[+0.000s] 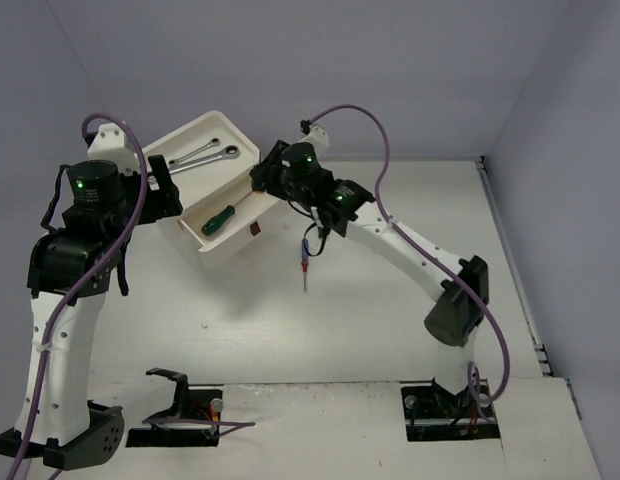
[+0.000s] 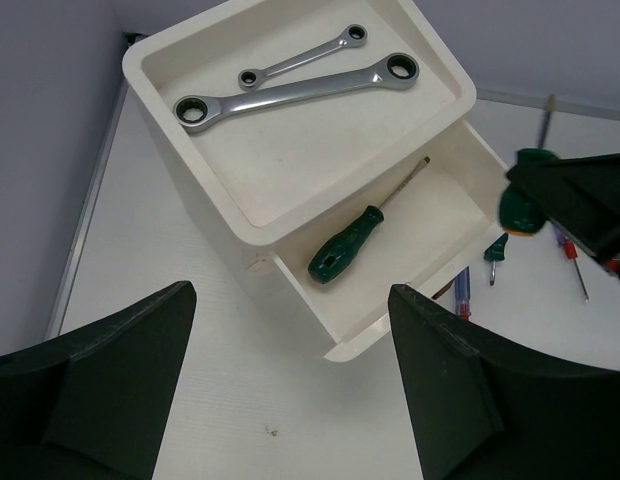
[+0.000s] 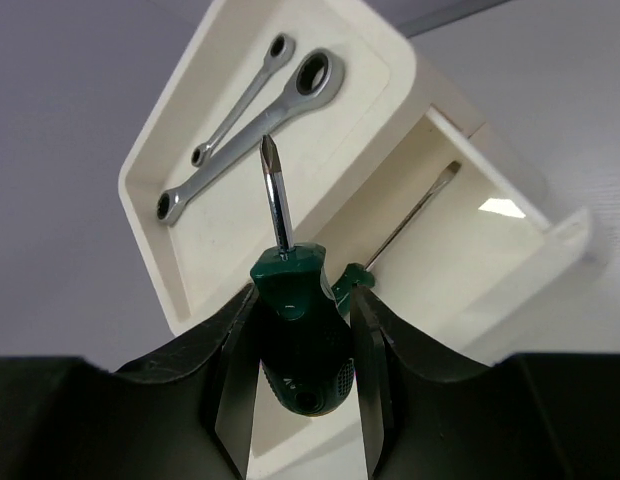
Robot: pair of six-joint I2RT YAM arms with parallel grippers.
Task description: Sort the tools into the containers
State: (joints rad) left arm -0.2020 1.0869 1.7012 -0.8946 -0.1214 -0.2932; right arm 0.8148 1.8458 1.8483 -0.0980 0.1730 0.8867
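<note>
Pinching the green-handled screwdriver (image 3: 290, 295) by its handle, the right gripper (image 3: 298, 345) hung above the open drawer (image 2: 415, 250) of the white box (image 2: 205, 228) toward the tabletop's far-left corner; the left gripper (image 2: 292, 300) stood spread. We judged that releasing off-centre could drop it outside the drawer.

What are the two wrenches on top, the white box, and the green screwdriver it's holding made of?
The large wrench and small wrench look like polished steel: silver with bright glints. The white box seems moulded plastic: smooth, matte, rounded corners. The green screwdriver has a glossy handle, likely hard plastic, and a shiny metal shaft.
</note>
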